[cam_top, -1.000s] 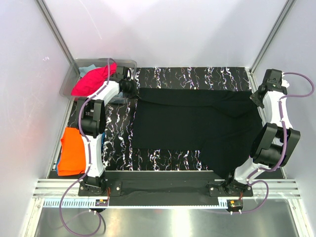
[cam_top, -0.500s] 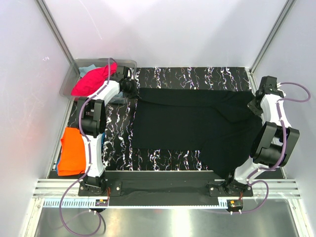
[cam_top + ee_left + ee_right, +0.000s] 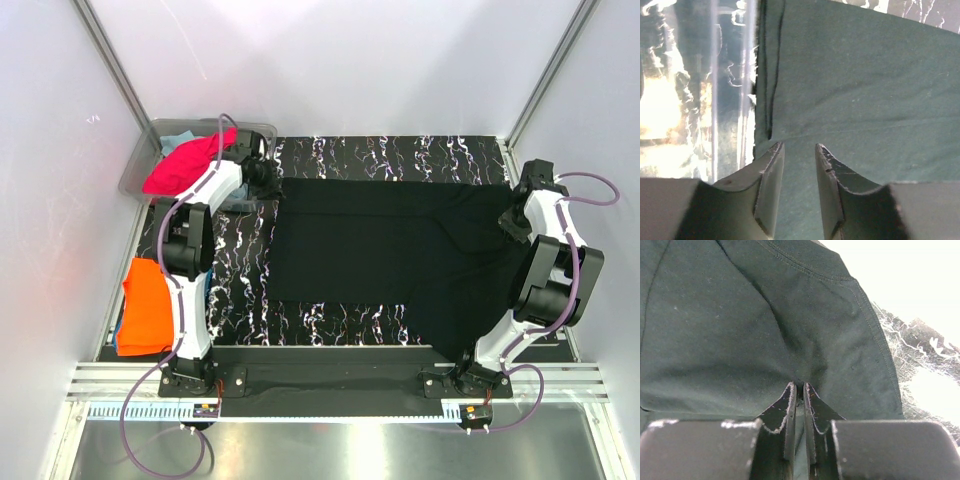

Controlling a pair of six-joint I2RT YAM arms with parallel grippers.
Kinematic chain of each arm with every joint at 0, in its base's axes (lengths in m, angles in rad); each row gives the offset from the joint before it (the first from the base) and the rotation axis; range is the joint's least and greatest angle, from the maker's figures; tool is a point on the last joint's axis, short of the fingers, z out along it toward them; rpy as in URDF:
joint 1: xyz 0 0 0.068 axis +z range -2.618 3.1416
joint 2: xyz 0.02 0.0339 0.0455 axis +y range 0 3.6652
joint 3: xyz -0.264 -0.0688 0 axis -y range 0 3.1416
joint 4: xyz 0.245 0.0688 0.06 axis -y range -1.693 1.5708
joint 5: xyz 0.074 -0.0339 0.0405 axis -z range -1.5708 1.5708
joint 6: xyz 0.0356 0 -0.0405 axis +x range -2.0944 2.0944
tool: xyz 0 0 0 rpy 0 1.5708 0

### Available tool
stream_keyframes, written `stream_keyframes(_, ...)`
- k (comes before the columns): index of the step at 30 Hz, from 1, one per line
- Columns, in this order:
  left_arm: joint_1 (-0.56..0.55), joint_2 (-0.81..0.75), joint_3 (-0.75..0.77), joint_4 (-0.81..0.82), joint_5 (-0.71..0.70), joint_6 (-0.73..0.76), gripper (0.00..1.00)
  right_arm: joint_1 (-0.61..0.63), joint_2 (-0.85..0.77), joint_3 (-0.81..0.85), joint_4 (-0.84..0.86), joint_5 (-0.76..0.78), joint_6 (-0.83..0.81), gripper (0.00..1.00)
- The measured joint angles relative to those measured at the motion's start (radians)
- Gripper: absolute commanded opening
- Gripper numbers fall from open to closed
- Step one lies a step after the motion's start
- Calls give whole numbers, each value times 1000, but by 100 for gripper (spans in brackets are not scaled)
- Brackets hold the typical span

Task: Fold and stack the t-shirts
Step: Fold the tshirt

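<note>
Large black cloth t-shirt (image 3: 400,245): plain, with self-coloured stitching. Tabletop (image 3: 390,155): black, veined in white like marble. Magenta-pink cloth t-shirt (image 3: 180,168) and light teal-blue cloth t-shirt (image 3: 180,135): both plain, seen against a clear, colourless plastic bin (image 3: 138,160). Folded orange cloth t-shirt (image 3: 148,305): plain, edged below by a blue cloth layer (image 3: 120,338). Left robot arm (image 3: 190,300) and right robot arm (image 3: 560,225): white and black, with purple cables (image 3: 590,185).

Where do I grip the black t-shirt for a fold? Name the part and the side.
Likely the black t-shirt at its far corners, one per arm, coming in from the outer left and right edges. It lies spread mostly flat on the table, so only its edges give a lip to pinch.
</note>
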Motion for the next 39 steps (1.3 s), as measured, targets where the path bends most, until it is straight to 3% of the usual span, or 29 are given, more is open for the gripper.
stream_keyframes(2, 10, -13, 0, -19, -13, -1, 21, 0, 0, 0, 0, 3, -11, 15)
stream_keyframes(5, 21, -45, 0, -36, -19, -3, 21, 0, 4, -8, 1, 21, -34, 18)
stream_keyframes(12, -25, -124, 64, -52, -11, -7, 37, 0, 93, -11, -1, 68, -84, 38)
stream_keyframes(15, -77, -120, 137, -47, -4, -14, 35, 0, 118, 13, -20, 69, -93, 47)
stream_keyframes(20, -162, -25, 272, 40, 28, -71, 32, 0, 119, 128, -34, 69, -108, 61)
stream_keyframes(24, -203, 105, 294, 141, 42, -113, 33, 0, 119, 221, 23, 66, -140, 72)
stream_keyframes(30, -204, 228, 209, 276, 45, -193, 34, 0, 251, 430, 113, 40, -207, 73)
stream_keyframes(39, -136, 322, 200, 428, 88, -378, 34, 0, 578, 678, 154, -9, -234, 61)
